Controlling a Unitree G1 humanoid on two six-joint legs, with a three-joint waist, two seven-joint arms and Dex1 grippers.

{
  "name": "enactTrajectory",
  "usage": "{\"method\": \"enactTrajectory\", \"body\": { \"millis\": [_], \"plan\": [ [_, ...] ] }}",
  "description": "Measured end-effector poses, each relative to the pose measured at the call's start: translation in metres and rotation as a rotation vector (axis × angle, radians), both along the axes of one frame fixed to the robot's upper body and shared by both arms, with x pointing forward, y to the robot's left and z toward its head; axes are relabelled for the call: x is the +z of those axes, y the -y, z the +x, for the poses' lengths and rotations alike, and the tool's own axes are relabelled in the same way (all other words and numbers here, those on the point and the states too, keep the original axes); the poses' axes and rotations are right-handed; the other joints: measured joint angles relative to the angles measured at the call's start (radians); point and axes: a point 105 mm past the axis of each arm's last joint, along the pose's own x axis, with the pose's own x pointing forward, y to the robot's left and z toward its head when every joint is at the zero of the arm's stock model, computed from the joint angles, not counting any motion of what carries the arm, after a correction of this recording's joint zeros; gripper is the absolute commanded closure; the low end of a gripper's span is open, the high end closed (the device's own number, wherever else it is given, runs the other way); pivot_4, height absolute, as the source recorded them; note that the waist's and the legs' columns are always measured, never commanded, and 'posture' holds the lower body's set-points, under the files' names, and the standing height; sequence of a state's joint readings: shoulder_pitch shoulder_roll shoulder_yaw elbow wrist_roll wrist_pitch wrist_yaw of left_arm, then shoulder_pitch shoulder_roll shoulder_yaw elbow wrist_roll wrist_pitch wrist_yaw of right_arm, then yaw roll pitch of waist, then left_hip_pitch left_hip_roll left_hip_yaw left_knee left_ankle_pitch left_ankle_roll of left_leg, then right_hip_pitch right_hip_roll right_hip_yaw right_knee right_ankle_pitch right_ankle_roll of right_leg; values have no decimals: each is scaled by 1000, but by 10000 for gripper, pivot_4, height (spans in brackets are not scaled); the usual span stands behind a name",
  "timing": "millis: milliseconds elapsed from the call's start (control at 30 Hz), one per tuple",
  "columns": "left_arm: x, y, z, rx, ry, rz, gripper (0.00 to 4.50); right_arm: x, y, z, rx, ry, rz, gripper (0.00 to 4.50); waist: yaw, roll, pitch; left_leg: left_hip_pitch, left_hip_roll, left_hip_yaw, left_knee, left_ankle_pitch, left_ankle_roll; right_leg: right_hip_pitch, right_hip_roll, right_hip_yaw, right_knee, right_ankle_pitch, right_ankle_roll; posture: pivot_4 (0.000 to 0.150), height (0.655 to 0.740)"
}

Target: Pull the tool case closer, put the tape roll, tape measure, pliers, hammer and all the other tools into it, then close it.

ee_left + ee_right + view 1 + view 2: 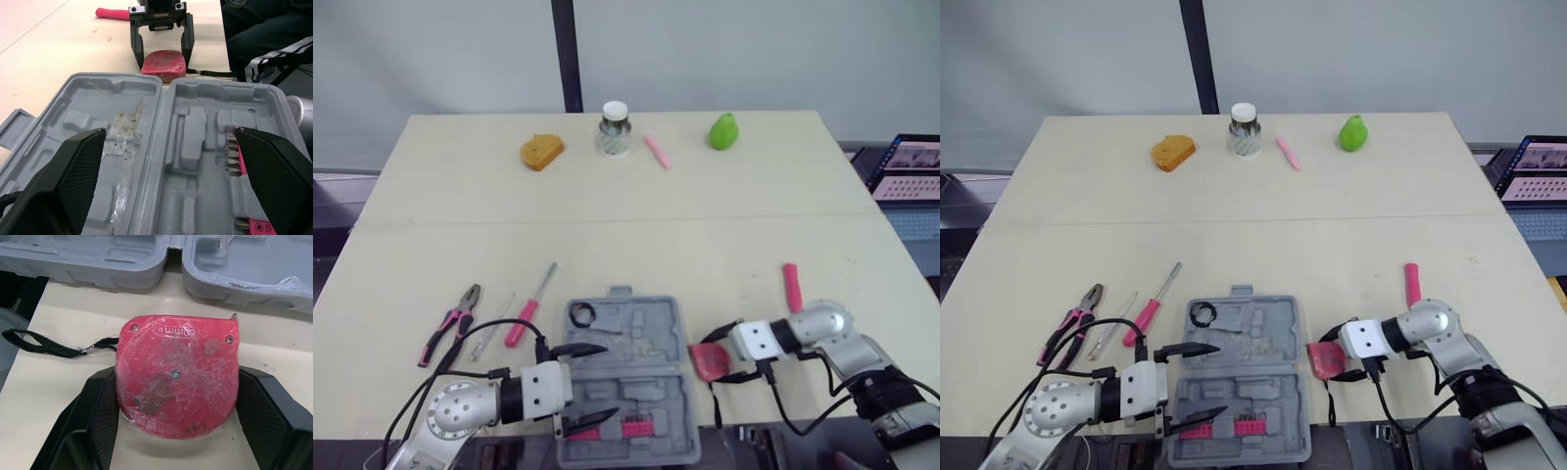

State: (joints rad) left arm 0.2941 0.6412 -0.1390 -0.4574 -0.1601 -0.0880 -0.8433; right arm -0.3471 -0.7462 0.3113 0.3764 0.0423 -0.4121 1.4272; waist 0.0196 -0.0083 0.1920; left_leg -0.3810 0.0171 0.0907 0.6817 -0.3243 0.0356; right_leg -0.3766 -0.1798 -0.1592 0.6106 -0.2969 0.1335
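The grey tool case (641, 392) lies open at the table's front edge, with a black tape roll (581, 314) in its far left corner and a pink bit holder (619, 429) in its near half. My left gripper (605, 382) hangs open over the case's left side, holding nothing. Just right of the case, the red tape measure (176, 377) rests on the table. My right gripper (711, 360) is shut on it, a finger against each side. The pink-handled hammer (792, 287) lies beyond the right arm. Pliers (450, 323) and two screwdrivers (530, 305) lie left of the case.
At the far side of the table stand an orange sponge-like piece (541, 151), a glass jar (615, 128), a pink marker (657, 151) and a green object (723, 130). A laptop (911, 171) sits off the table's right edge.
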Motion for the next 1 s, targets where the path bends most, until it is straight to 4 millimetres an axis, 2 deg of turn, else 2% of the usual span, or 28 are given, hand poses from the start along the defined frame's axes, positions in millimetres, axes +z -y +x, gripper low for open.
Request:
{"method": "enactTrajectory", "body": {
  "millis": [167,267,333,433,500,600,667,833,1000],
  "plan": [
    [1,1,2,16,6,-12,0,12,-2,1,-32,-36,11,15943,2,3,2,0,0,0,0,0,1,0,-1,0,0,0,0,1500,7400],
    [1,0,3,33,10,-15,0,30,0,5,-66,-42,-3,15943,2,4,3,0,0,0,0,-1,1,0,-1,0,0,0,0,1500,7400],
    [1,0,6,50,15,-21,0,49,2,11,-90,-21,-11,15943,2,5,3,0,0,0,0,-1,1,0,-1,0,-1,0,0,1500,7400],
    [-1,-2,9,73,10,-26,0,62,2,12,-109,-19,-35,15943,2,5,3,0,0,0,0,-2,0,0,-1,0,-1,0,0,1500,7400],
    [-3,-7,16,116,2,-29,0,78,-10,16,-112,-5,-49,15943,1,7,4,-1,0,0,0,-2,1,-1,-1,0,-1,0,0,1500,7400],
    [6,-10,27,153,27,-62,0,103,-28,24,-117,84,-88,15943,0,7,4,0,1,0,0,-2,0,-1,-1,0,-1,0,0,1500,7400],
    [7,-11,31,162,24,-70,0,105,-35,30,-171,113,-131,15943,0,7,4,-1,1,0,0,-3,0,-1,-1,0,-1,0,0,1500,7400],
    [8,-14,37,176,16,-69,0,91,-53,24,-202,56,-258,15943,2,7,4,-6,-1,1,1,-3,1,-6,-2,0,-1,0,0,1500,7400],
    [11,-13,40,179,13,-83,0,92,-66,27,-226,68,-330,15943,-5,7,4,-6,-1,1,2,-3,1,-6,-1,-1,0,0,0,1500,7400]
  ]
}}
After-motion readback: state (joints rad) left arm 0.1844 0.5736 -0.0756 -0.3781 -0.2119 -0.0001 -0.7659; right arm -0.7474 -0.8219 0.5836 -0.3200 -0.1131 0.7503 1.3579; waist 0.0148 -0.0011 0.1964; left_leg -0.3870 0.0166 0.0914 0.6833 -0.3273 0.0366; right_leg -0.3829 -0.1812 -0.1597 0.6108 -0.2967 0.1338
